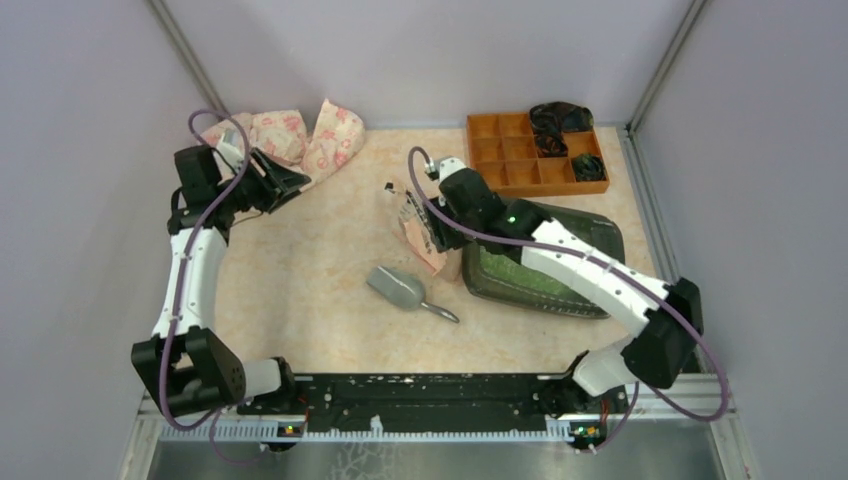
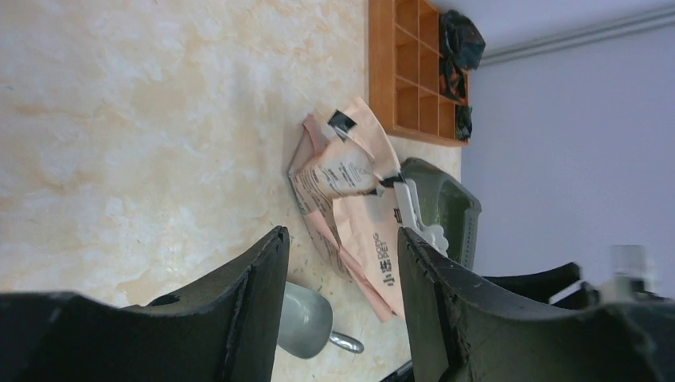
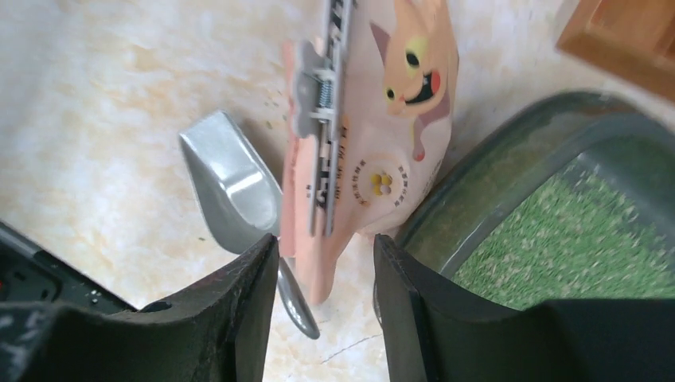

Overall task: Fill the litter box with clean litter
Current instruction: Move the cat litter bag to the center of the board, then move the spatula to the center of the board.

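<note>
Inside the litter box the clean litter lay loose. Such grains would probably pour and could not be pinched, so I would hold the bag just beside the box. The right tool stood parted at it, the left tool wide and empty.

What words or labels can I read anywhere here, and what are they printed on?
"DONG PET": on the peach paper bag, printed along its side, seen in the left wrist view.
Chinese characters beside it and the bag's small print: too small to read.
Crumpled bags at the back: a red printed pattern, too blurred to read.
</note>
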`<state>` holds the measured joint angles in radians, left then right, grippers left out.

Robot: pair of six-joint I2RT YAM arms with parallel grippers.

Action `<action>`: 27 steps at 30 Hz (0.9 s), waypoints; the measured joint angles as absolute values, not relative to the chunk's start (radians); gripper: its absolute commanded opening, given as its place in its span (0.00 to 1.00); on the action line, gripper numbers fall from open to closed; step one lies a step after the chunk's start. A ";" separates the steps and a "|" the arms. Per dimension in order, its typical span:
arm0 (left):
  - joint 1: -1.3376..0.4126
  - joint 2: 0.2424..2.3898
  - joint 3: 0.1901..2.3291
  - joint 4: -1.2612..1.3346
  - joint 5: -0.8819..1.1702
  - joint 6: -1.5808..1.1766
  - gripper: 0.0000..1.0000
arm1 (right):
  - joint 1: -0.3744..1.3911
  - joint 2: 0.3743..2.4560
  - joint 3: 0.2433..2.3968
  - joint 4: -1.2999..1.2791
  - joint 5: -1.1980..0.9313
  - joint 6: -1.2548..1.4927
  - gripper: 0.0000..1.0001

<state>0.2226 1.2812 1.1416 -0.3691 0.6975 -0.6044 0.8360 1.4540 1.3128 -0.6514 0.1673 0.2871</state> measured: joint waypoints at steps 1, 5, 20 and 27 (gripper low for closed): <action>0.205 1.275 1.140 -0.378 0.683 -0.601 0.58 | 0.840 1.432 1.329 -0.653 0.167 0.274 0.45; 0.102 1.222 1.100 -0.396 0.623 -0.586 0.56 | 0.934 1.317 1.350 -0.658 0.164 0.207 0.34; 0.059 1.198 0.917 -0.416 0.417 -0.544 0.99 | 1.101 1.631 1.206 -0.507 0.095 0.190 0.41; 0.059 1.197 0.898 -0.411 0.400 -0.545 0.99 | 1.119 1.640 1.137 -0.448 0.086 0.147 0.42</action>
<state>0.0589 1.1973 0.8982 -0.4110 0.4004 -0.5446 1.1191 1.6398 1.1374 -0.4477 0.0856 0.1467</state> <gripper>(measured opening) 0.987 0.415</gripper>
